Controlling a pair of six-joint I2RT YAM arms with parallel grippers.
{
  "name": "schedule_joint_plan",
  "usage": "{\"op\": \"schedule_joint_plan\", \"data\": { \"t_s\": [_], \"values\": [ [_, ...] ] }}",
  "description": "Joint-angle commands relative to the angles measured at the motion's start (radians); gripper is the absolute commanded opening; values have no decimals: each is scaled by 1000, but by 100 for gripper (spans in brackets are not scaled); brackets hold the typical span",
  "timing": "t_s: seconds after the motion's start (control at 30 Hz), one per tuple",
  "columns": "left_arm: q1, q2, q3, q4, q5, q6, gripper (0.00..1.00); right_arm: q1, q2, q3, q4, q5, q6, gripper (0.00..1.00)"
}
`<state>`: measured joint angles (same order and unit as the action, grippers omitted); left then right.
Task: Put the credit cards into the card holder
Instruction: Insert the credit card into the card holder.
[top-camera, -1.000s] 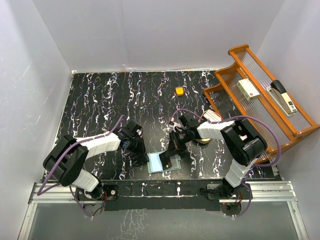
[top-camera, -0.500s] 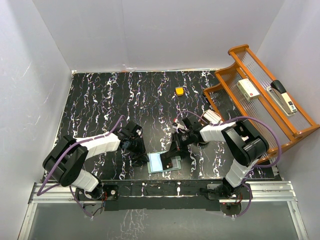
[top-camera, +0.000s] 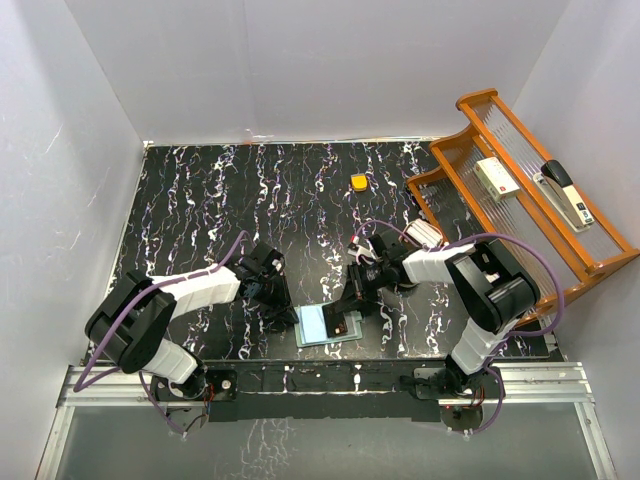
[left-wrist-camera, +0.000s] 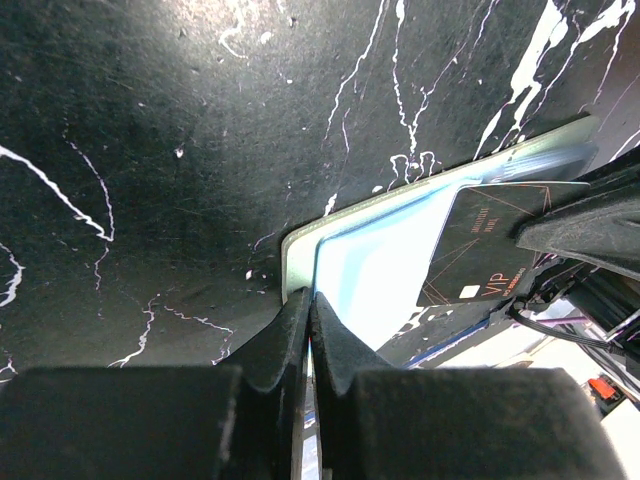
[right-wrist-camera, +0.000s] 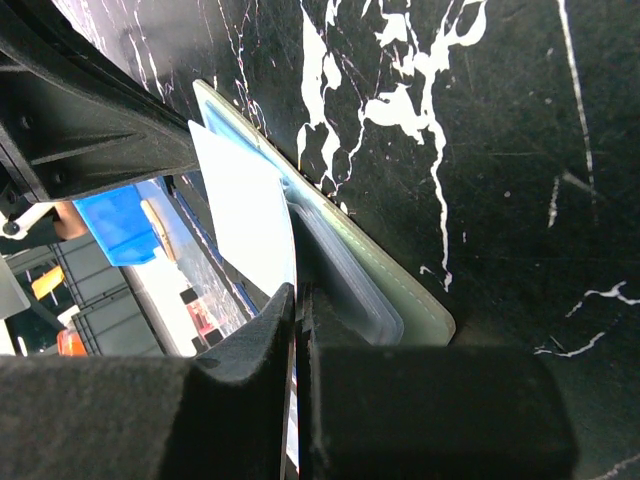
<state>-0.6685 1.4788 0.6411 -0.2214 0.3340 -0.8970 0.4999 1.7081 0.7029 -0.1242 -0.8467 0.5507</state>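
Mia: Where is the card holder (top-camera: 322, 328)?

Tom: It lies open on the black table (top-camera: 200, 210) with white streaks. It is at the near edge, between the two arms. The left claw (top-camera: 284, 313) is pinched tight on its left rim.

Mia: And the right claw (top-camera: 350, 310)?

Tom: It is squeezed on a dark card (left-wrist-camera: 488, 245). The card's end lies over the right half of the holder.

Mia: How will the card feel?

Tom: Probably light, thin, stiff and a bit slippery. Gripping it by one edge seems best, so the free end can slide into a pocket. The holder looks soft and may scoot, so pinning it down helps.

Mia: What is around them?

Tom: White walls (top-camera: 300, 70), a wooden rack (top-camera: 478, 99) on the right, and a small orange block (top-camera: 358, 182) farther back on the table.
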Motion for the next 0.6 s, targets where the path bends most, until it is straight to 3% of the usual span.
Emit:
{"op": "schedule_joint_plan", "data": {
  "t_s": [0.0, 0.57],
  "values": [
    [-2, 41, -48, 20, -103, -3, 2, -6, -3, -26, 29, 53, -28, 0],
    [-2, 53, -46, 42, -104, 12, 1, -6, -30, -47, 14, 32, -8, 0]
  ]
}}
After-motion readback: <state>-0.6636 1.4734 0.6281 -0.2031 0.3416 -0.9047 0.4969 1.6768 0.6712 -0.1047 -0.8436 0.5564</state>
